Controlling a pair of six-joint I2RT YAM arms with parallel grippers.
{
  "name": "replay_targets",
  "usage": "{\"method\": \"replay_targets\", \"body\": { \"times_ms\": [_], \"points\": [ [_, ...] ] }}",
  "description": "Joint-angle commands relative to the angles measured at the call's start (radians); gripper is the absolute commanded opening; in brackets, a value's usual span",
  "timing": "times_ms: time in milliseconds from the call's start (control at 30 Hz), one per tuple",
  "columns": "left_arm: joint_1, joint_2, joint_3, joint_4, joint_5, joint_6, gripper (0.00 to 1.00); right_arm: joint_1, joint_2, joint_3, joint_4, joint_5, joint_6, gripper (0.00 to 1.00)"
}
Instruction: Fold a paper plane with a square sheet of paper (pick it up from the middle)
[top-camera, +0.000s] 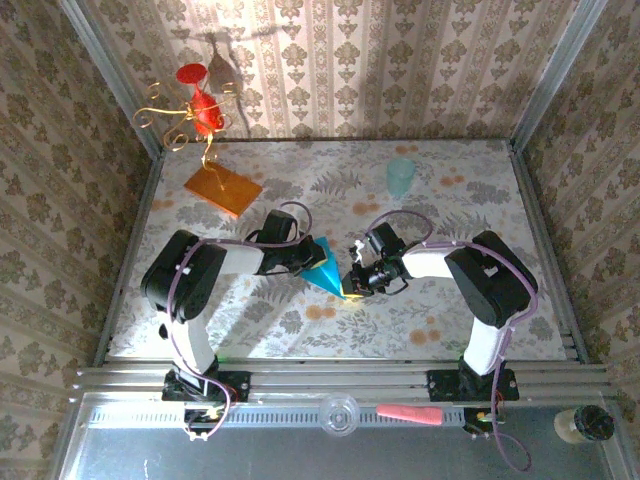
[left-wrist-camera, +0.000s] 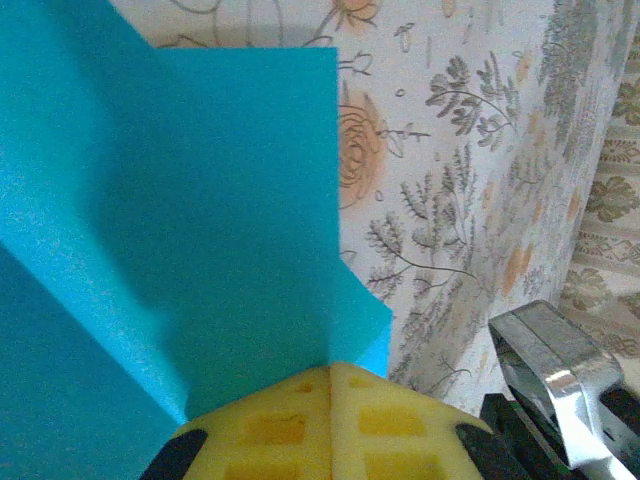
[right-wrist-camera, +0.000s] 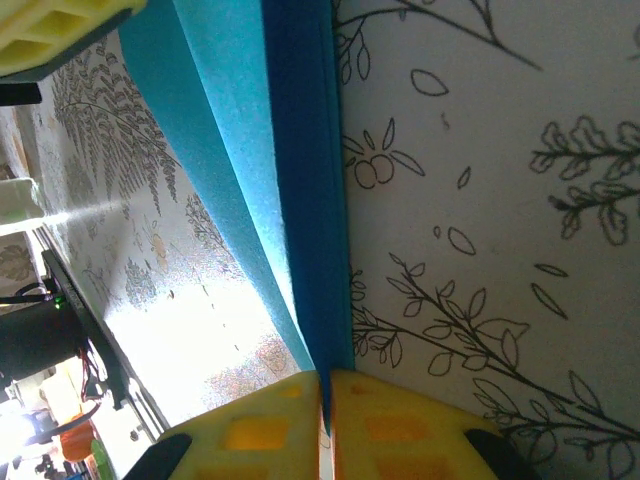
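We hold the paper plane (top-camera: 326, 268) mid-table (top-camera: 450, 320) between the arms, with the left fingers (left-wrist-camera: 280, 428) clamped on its wide side and the right fingers (right-wrist-camera: 400, 430) clamped on the stacked fold near the point. It looks light, limp and easily creased, so we would grip it along the layered centre crease

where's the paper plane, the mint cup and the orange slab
paper plane (top-camera: 326, 268), top external view, middle of its teal face
mint cup (top-camera: 400, 177), top external view, its side wall
orange slab (top-camera: 222, 189), top external view, centre of its top face
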Motion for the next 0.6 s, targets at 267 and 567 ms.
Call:
{"method": "replay_targets", "body": {
  "times_ms": [267,567],
  "points": [
    [0.015,0.026,0.026,-0.019,-0.008,0.021,0.08,-0.013,0.045,-0.01,-0.117,0.021,-0.003,0.14],
    [0.018,0.016,0.015,-0.024,-0.021,0.015,0.08,-0.013,0.052,-0.007,-0.121,0.025,-0.002,0.14]
  ]
}}
